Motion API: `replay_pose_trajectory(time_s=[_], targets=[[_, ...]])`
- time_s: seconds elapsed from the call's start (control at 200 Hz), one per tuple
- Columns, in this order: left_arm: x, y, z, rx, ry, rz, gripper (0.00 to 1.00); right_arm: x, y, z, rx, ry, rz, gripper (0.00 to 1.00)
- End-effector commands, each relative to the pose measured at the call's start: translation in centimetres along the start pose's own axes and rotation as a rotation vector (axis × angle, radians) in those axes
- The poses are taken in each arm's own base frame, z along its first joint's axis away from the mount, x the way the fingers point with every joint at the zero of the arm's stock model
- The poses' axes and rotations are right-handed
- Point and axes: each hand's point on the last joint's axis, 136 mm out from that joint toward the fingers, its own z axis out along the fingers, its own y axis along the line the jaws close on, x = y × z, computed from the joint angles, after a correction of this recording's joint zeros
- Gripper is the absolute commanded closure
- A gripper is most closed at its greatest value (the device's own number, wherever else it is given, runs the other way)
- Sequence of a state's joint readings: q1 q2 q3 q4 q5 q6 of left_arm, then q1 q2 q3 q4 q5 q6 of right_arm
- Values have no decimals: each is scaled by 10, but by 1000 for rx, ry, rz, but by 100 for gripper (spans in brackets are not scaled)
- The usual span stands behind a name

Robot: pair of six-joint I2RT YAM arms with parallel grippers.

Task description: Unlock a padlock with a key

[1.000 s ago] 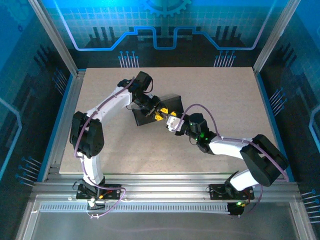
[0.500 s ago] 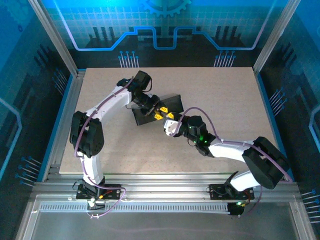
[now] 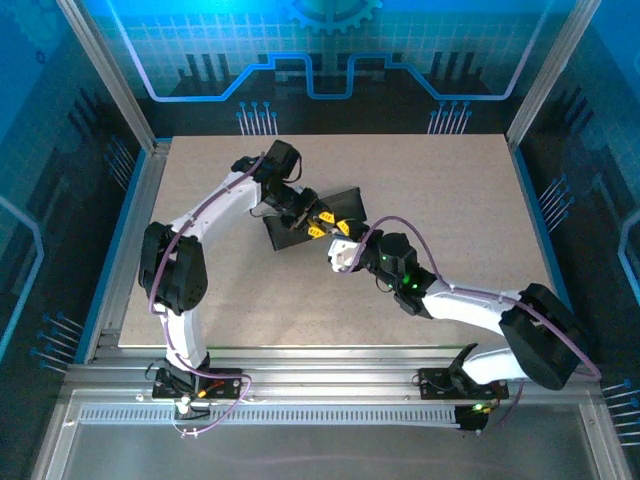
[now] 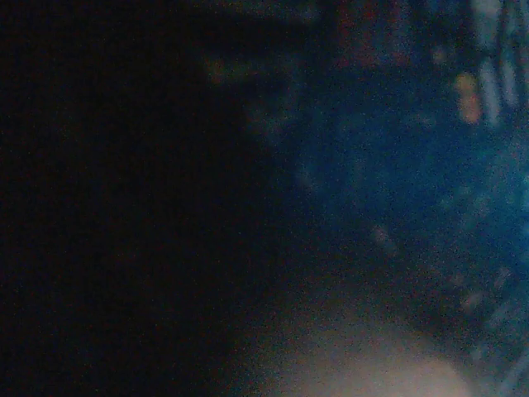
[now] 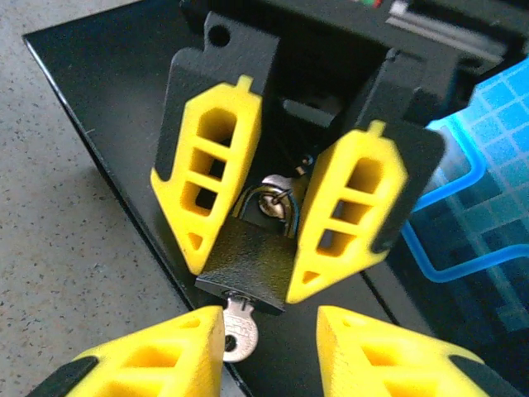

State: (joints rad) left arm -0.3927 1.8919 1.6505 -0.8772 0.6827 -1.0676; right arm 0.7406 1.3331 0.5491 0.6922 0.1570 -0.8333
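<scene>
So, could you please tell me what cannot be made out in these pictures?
- Left wrist view: dark and blurred throughout; nothing identifiable.
- Right wrist view: the key's blade is hidden inside the padlock; the shackle is mostly visible between the left pincer's fingers, but locked or unlocked is unclear.
- Top view: padlock and key are too small, under the left pincer and right pincer.

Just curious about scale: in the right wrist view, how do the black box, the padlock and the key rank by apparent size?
Largest: black box, though partly covered.
Then: padlock.
Smallest: key, even though it sits nearest the camera.
</scene>
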Motion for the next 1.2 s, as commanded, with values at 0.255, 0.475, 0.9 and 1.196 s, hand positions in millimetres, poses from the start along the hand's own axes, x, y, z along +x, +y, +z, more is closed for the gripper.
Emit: replay_pose_trajectory(time_s=[0.255, 0.475, 0.9, 1.196], targets=[[5, -2, -10, 31, 31, -15, 100, 29, 0, -9, -9, 105, -43, 74], [6, -2, -10, 31, 37, -18, 100, 28, 0, 9, -12, 99, -62, 72], [4, 1, -7, 27, 40, -26, 100, 3, -9, 30, 1, 20, -65, 75], [2, -1, -7, 32, 40, -25, 100, -5, -13, 18, 11, -2, -77, 74]])
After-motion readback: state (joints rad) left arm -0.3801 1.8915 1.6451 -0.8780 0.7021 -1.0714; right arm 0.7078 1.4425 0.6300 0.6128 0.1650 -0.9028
